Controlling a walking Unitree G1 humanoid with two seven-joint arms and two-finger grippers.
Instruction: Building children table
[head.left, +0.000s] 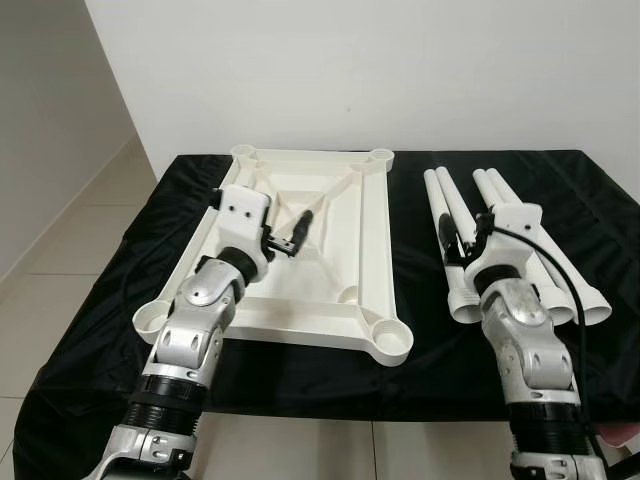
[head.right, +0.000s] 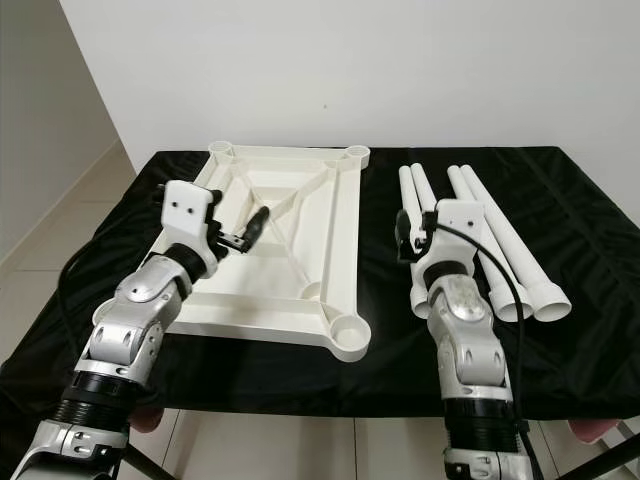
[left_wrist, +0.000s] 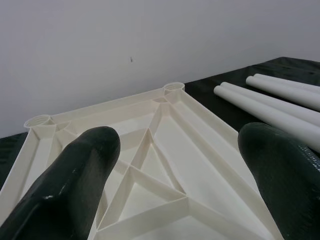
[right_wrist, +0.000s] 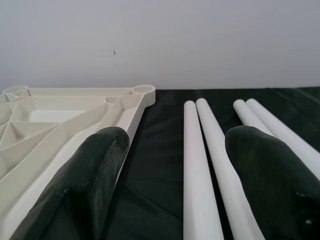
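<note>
A white plastic table top (head.left: 375, 250) lies upside down on the black cloth, ribs and corner sockets facing up. Several white tube legs (head.left: 500, 200) lie side by side to its right. My left gripper (head.left: 298, 230) hovers open over the ribbed middle of the table top (left_wrist: 165, 125), nothing between its fingers (left_wrist: 80, 175). My right gripper (head.left: 452, 240) is open well above the leftmost legs (right_wrist: 197, 165), with the table top's edge (right_wrist: 125, 107) beside it.
A black cloth (head.left: 130, 290) covers the work table, whose front edge runs just below the table top's near corner socket (head.left: 390, 342). A white wall (head.left: 400, 70) stands close behind. Tiled floor (head.left: 60, 260) lies to the left.
</note>
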